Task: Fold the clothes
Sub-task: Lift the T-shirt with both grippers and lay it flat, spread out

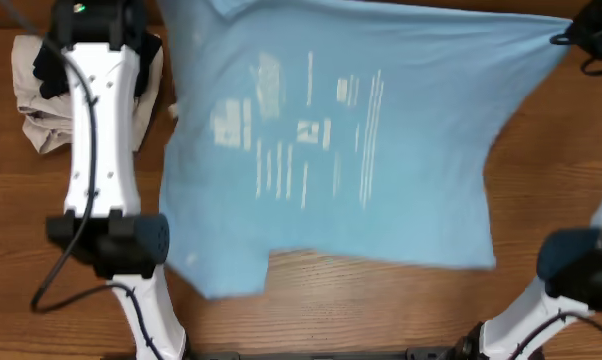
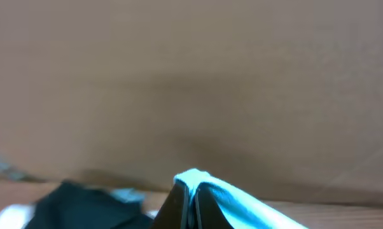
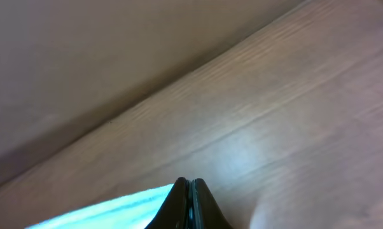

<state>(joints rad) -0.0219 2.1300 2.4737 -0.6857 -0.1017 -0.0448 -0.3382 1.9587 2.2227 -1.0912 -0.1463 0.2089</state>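
1. Nearest the robot's base, the bench (image 1: pixel 381 300) shows bare brown wood with grain running across it.
2. The left arm (image 1: pixel 96 150), white with black joints, reaches away from the base along its own side. Of the right arm (image 1: pixel 571 260) only the black gripper, a dark joint and white links show at the frame edge.
3. The T-shirt (image 1: pixel 331 150) is spread wide over the middle of the bench between the two arms. It is sky-blue and blurred, and one flap comes nearest the base on the left side.
4. Whether its near edge rests on the wood cannot be told.
5. Pale lettering (image 1: pixel 301 130) crosses the chest, too blurred to read.
6. A beige garment (image 1: pixel 36 100) lies crumpled on the bench outside the left arm, apart from the T-shirt.
7. The left gripper (image 2: pixel 193 191) has its fingers pressed together on a fold of the blue cloth, which bulges over the tips.
8. In the left wrist view a black garment (image 2: pixel 83 203) lies near that gripper, low on the bench.
9. The right gripper (image 3: pixel 189 186) is likewise clamped on the T-shirt's edge, with a blue strip trailing off to one side. Warm wood with a soft sheen lies under it.
10. Farthest off, beyond the far edge of the bench, stands a plain tan-brown wall (image 2: pixel 191 63). It is featureless apart from soft shadow.
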